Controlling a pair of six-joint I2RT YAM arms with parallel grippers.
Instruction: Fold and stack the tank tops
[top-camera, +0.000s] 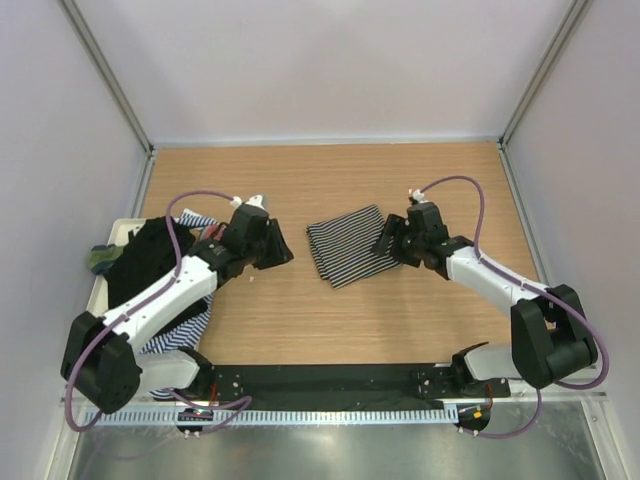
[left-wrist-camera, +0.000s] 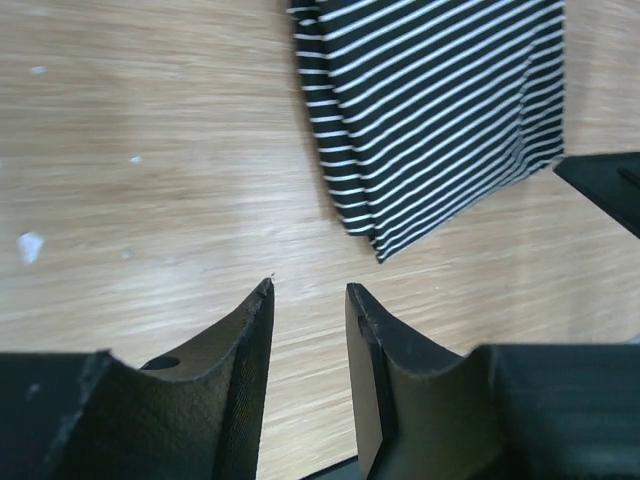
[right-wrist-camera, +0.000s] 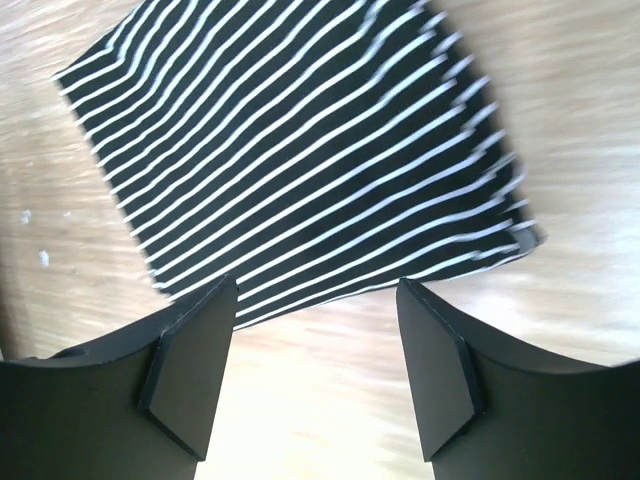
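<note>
A black-and-white striped tank top (top-camera: 345, 244) lies folded into a rectangle at the middle of the table; it also shows in the left wrist view (left-wrist-camera: 440, 110) and the right wrist view (right-wrist-camera: 300, 150). My left gripper (top-camera: 280, 250) is open and empty over bare wood just left of it (left-wrist-camera: 308, 288). My right gripper (top-camera: 388, 243) is open and empty at its right edge (right-wrist-camera: 317, 290), not touching it. A pile of further tops, plain black (top-camera: 150, 258), blue-and-white striped (top-camera: 180, 325) and green (top-camera: 103, 258), lies at the left under my left arm.
A white tray (top-camera: 118, 235) holds the pile at the table's left edge. Grey walls enclose the table on three sides. The tip of my right gripper (left-wrist-camera: 610, 185) shows at the right edge of the left wrist view.
</note>
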